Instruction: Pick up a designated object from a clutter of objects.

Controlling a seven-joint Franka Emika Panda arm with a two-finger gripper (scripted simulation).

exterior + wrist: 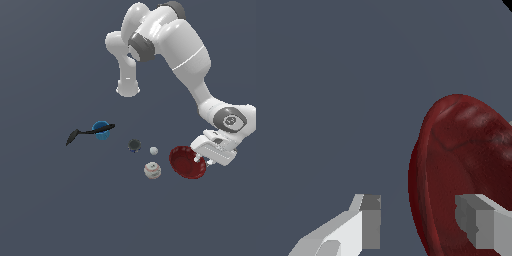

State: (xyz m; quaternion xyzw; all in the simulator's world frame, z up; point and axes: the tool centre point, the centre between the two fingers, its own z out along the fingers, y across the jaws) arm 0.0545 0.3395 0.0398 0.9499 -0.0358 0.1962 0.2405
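Dark grey floor fills both views. From the exterior view's left are seen a thin black curved utensil (90,132) lying across a blue round piece (101,130), a dark round piece (134,145), a tiny white ball (154,150) and a white red-stitched baseball (152,170). Farthest right, the dark red shallow bowl (187,161) (466,170) is straddled at its rim by the white gripper (199,159) (418,220), spread wide. The bowl is cut off in the wrist view.

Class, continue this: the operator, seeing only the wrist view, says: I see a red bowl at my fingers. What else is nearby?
Observer: A white baseball lies beside the red bowl, on the exterior view's left.
Operator: Farther out?
Observer: A tiny white ball, a dark round piece, then a blue round piece crossed by a black utensil.
Operator: My gripper's side?
Observer: The gripper is at the bowl's rim, exterior view's right.
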